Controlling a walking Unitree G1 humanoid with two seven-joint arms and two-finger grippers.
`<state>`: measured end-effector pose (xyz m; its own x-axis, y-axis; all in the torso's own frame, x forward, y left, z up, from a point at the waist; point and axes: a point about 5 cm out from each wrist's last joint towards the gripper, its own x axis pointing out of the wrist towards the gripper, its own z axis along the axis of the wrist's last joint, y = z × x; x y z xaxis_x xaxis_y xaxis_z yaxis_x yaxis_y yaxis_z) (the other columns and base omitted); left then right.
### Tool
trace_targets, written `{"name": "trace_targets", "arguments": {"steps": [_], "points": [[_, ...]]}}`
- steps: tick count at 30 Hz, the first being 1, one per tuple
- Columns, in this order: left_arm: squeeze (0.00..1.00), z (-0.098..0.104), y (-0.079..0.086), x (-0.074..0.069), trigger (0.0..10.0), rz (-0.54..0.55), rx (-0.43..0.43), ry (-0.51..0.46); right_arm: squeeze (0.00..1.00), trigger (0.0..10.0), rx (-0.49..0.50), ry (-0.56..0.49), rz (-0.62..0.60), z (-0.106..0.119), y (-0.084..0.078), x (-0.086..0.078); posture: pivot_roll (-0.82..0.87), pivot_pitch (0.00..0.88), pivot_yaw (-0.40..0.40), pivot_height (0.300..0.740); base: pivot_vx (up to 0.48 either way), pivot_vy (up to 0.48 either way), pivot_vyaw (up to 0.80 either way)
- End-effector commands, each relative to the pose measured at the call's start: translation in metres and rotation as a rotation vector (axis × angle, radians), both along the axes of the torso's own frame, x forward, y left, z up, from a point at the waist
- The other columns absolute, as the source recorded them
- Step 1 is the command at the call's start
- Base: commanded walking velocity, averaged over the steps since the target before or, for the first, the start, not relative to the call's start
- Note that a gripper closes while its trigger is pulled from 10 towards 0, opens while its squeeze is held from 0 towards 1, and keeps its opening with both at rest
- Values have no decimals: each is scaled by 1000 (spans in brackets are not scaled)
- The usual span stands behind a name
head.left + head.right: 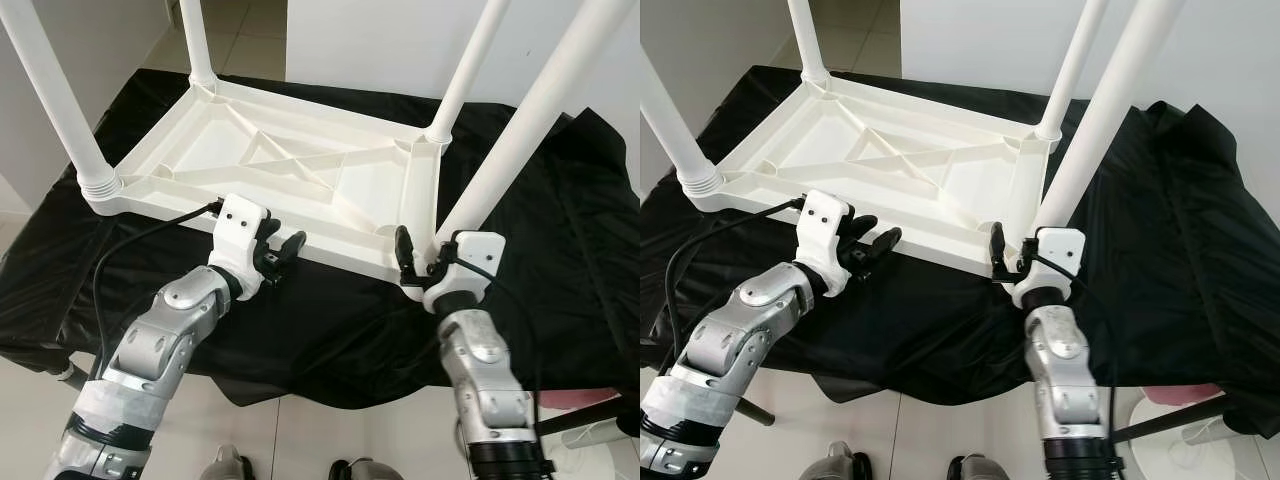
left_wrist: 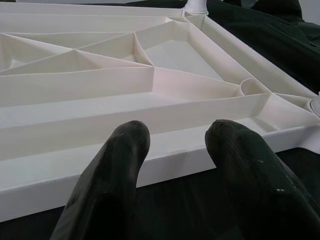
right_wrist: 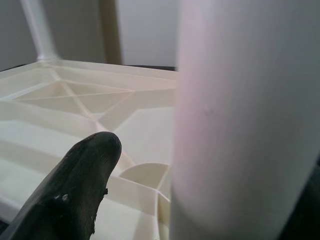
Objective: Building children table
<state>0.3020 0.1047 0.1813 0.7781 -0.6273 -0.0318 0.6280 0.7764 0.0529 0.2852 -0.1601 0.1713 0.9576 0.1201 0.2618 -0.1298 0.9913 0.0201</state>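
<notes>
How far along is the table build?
Done, by the look of it: the white tabletop lies upside down on the black cloth with four legs standing in its corners. In hand: the right gripper is around the base of the near right leg, perhaps seating it. The left gripper hovers open at the near rim. Left: confirming the legs are tight and flipping the table upright.

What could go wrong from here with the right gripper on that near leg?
The right gripper sits low around the near right leg, by its socket; a sideways push might lever the tall leg loose. The upturned tabletop lies on a loose black cloth and may slide. The left gripper hangs open beside the rim, bracing nothing.
</notes>
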Motion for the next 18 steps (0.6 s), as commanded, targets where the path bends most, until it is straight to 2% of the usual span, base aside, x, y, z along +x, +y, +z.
{"name": "trace_targets", "arguments": {"steps": [1,7,11,14,17,18], "points": [[0,-3,0,-1,10000,51,14,8,0,10000,-4,-12,20,2,-8,1,0,59,-70,740,0,0,0],[0,1,-1,1,10000,37,6,-11,0,10000,-50,-12,100,5,-14,3,-16,55,-73,740,0,0,0],[0,-2,-6,-4,10000,0,20,-12,0,10000,-84,16,166,0,-19,4,-6,50,-73,740,0,0,0],[0,-2,-9,-11,10000,-74,-30,23,0,10000,-74,29,203,-2,-22,6,0,50,-80,740,0,0,0],[0,-7,-18,-26,10000,-179,38,-9,0,10000,-53,53,327,-6,-20,8,8,40,-74,740,0,0,0],[0,-6,-25,-35,10000,-246,36,-20,0,10000,-53,67,383,-8,-18,8,8,46,-69,740,0,0,0]]}}
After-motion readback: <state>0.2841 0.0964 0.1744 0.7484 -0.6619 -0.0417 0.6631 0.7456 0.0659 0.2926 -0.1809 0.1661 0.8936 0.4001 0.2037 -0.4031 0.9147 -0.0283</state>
